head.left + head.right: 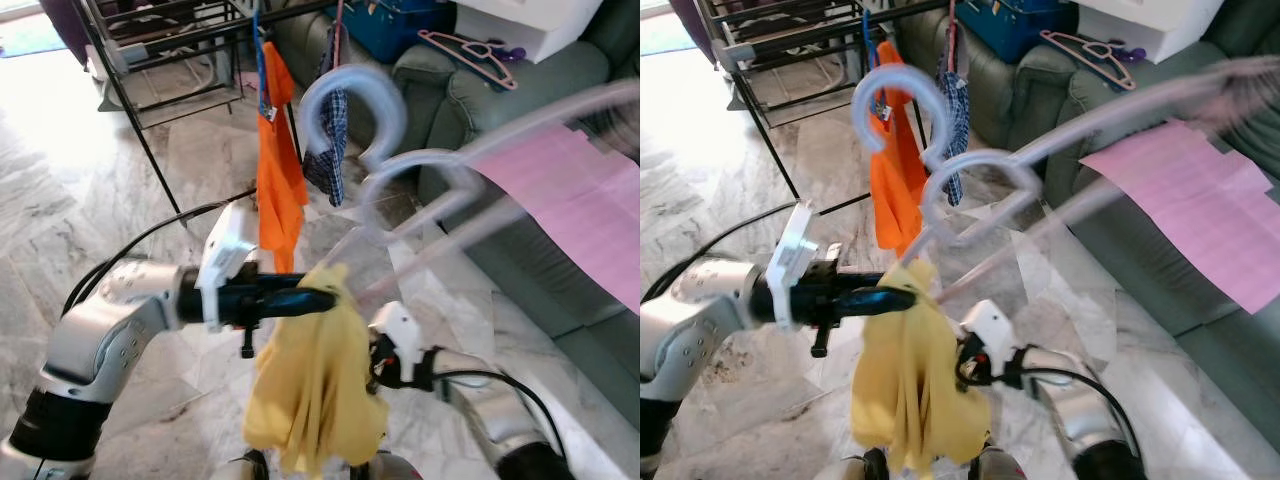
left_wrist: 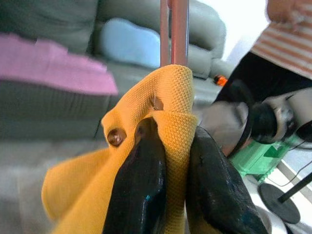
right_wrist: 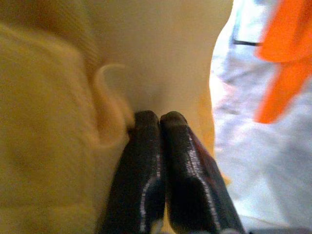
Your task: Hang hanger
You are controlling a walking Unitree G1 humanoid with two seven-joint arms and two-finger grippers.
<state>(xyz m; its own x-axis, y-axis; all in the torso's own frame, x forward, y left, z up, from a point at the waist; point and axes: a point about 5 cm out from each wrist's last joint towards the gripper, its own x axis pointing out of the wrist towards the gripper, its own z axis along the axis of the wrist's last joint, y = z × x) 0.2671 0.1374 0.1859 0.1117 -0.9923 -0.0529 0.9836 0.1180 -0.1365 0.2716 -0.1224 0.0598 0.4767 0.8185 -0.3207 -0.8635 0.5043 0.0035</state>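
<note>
A yellow garment (image 1: 315,390) hangs bunched between my two arms, low in the eye views. My left gripper (image 1: 322,297) reaches in from the left and is shut on its top fold; the left wrist view shows both black fingers (image 2: 146,165) pinching the yellow mesh cloth (image 2: 170,97). My right gripper (image 3: 160,118) is pressed shut into a fold of the same garment from the right. A pale translucent hanger (image 1: 352,95) rises from the garment, its hook and arms blurred and doubled.
A black drying rack (image 1: 130,110) stands ahead on the marble floor, with an orange garment (image 1: 278,170) and a blue checked cloth (image 1: 330,150) hanging from it. On the right is a green sofa (image 1: 450,100) with a pink sheet (image 1: 580,200) and a pink hanger (image 1: 470,48). A person in a striped top (image 2: 292,34) is nearby.
</note>
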